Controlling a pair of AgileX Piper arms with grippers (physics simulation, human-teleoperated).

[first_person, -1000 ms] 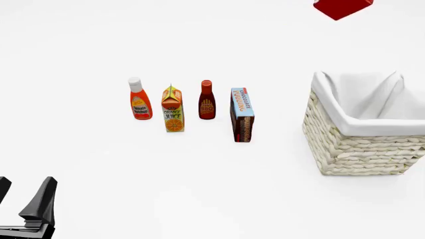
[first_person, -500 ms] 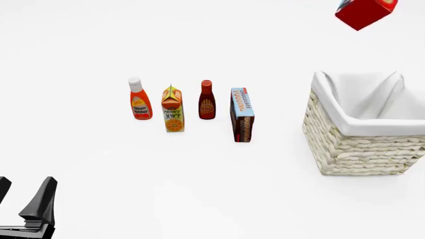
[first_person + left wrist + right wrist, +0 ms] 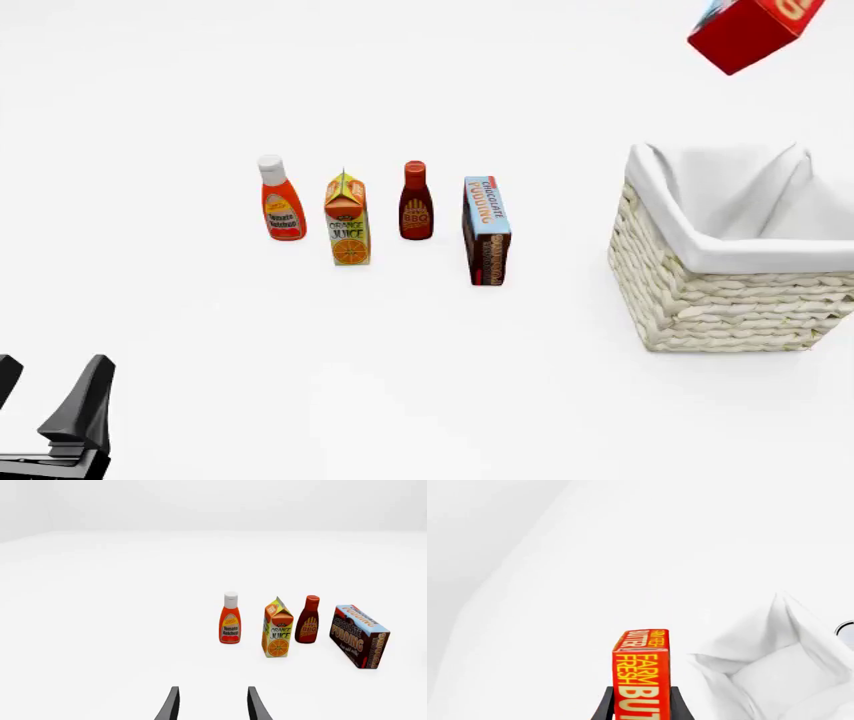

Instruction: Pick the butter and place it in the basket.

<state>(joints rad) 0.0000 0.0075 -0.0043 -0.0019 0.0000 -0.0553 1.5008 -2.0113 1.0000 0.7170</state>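
The butter (image 3: 750, 33), a red-orange box, hangs tilted in the air above and behind the basket (image 3: 721, 300). No arm shows around it in the front view. In the right wrist view my right gripper (image 3: 642, 711) is shut on the butter (image 3: 640, 670), a dark finger on each side of it, and the basket's white cloth lining (image 3: 774, 675) lies just beyond. My left gripper (image 3: 47, 398) rests open at the near left of the table, far from both. Nothing is between its fingers (image 3: 170, 706) in the left wrist view.
In a row at the table's middle stand a ketchup bottle (image 3: 279, 199), an orange juice carton (image 3: 347, 220), a BBQ sauce bottle (image 3: 415, 202) and a chocolate pudding box (image 3: 487, 231). They are left of the basket.
The butter has moved to the right and a little lower, closer to over the basket. The left gripper has not moved.
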